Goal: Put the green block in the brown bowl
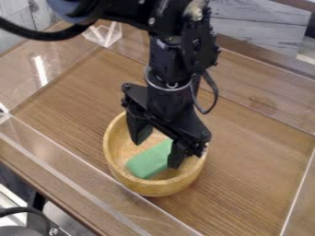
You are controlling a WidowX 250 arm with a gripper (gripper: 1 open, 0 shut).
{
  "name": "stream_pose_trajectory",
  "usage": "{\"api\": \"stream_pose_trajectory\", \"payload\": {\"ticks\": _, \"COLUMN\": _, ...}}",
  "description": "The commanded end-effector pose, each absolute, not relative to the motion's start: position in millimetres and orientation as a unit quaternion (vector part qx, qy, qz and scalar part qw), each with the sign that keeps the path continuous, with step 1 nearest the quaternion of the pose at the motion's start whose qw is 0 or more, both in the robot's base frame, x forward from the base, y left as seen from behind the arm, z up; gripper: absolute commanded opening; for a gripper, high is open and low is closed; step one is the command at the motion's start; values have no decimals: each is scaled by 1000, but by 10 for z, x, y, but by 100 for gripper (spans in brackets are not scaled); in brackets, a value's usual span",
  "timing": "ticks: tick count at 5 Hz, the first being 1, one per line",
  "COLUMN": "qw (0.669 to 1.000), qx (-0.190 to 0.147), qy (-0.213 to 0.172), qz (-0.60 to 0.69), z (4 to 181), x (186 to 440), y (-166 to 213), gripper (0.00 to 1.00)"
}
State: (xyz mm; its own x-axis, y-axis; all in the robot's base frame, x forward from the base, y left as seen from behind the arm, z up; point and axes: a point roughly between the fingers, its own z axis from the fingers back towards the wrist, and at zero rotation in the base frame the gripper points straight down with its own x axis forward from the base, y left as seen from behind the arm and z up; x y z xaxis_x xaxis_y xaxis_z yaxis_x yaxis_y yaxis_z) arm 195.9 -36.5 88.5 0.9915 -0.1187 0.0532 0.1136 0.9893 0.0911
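The brown bowl (138, 187) stands on the wooden table, near the front and a little left of centre. Inside it the green block (147, 164) lies tilted against the bowl's floor and left inner wall. My gripper (164, 147) points straight down into the bowl, right over the block. Its black fingers (133, 125) stand spread apart on either side of the block, and the block looks free of them. The arm hides the back of the bowl.
A low clear plastic wall (55, 152) runs around the table (264, 138), close to the bowl at the front left. A small clear plastic stand (101, 33) sits at the back left. Bare wood lies right of the bowl.
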Motion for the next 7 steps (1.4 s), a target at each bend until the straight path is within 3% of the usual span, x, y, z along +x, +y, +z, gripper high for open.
{"api": "stream_pose_trajectory", "payload": {"ticks": 1, "qw": 992, "qx": 33, "qy": -53, "qz": -105, "z": 1068, "x": 2022, "y": -417, "gripper": 100}}
{"api": "stream_pose_trajectory", "payload": {"ticks": 3, "qw": 992, "qx": 26, "qy": -61, "qz": -108, "z": 983, "x": 1953, "y": -460, "gripper": 100}}
{"api": "stream_pose_trajectory", "payload": {"ticks": 5, "qw": 994, "qx": 23, "qy": -64, "qz": -87, "z": 1008, "x": 2189, "y": -277, "gripper": 100}}
{"api": "stream_pose_trajectory", "payload": {"ticks": 7, "qw": 992, "qx": 12, "qy": -77, "qz": -103, "z": 1266, "x": 2245, "y": -70, "gripper": 100}}
